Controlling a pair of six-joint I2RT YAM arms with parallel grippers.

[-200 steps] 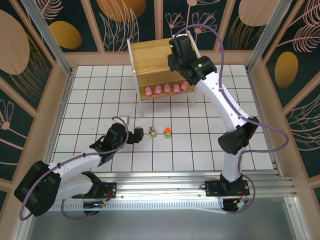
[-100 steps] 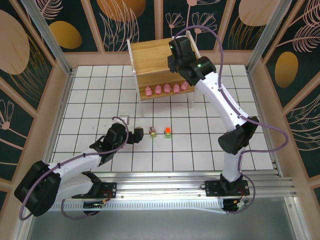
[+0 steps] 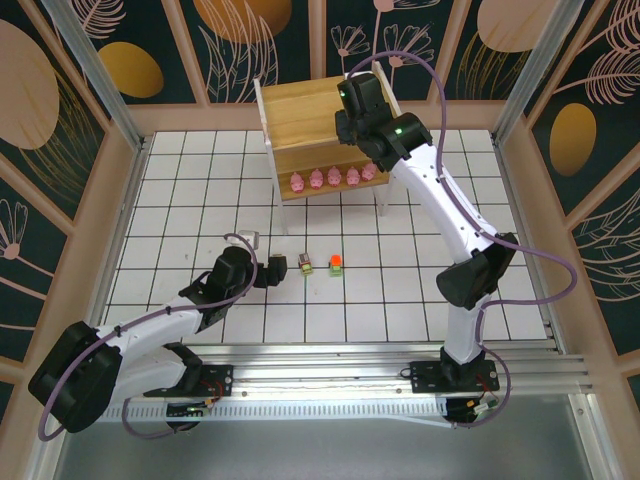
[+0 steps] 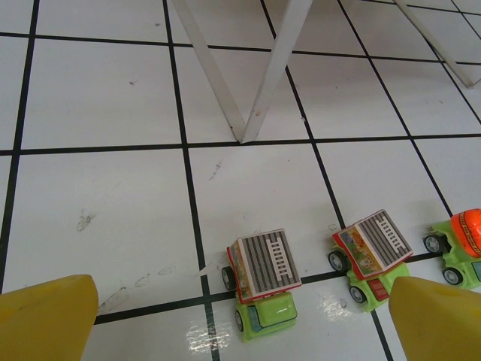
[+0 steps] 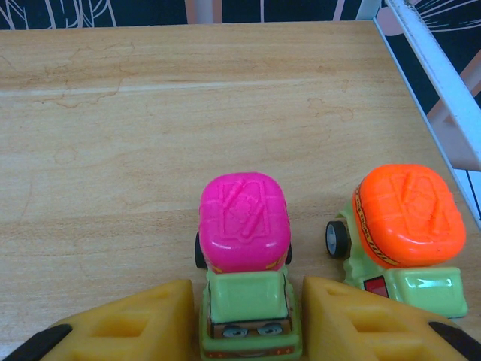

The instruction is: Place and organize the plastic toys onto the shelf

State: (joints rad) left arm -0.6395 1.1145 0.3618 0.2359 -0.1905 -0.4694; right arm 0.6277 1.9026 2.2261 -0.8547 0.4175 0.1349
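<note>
On the shelf's top board (image 5: pixel 113 128) stand two plastic toys, a pink-topped green vehicle (image 5: pixel 244 222) and an orange-topped one (image 5: pixel 409 214) to its right. My right gripper (image 5: pixel 246 289) is open, its yellow fingers (image 5: pixel 143 320) flanking the pink-topped vehicle's cab with slim gaps. Several pink pigs (image 3: pixel 332 178) line the shelf's (image 3: pixel 300 110) lower board. On the floor, two grey-topped vehicles (image 4: pixel 263 263) (image 4: pixel 372 244) and an orange-topped one (image 4: pixel 466 233) sit ahead of my left gripper (image 4: pixel 240 289), which is wide open above the nearest of them.
The shelf's white legs (image 4: pixel 263 75) slant down to the tiled floor just beyond the floor vehicles. A white frame rail (image 5: pixel 440 68) runs along the top board's right edge. A small grey camera sits on my left arm.
My right gripper's fingers have parted from the pink-topped vehicle, leaving it standing on the top board. Neither arm has shifted otherwise.
</note>
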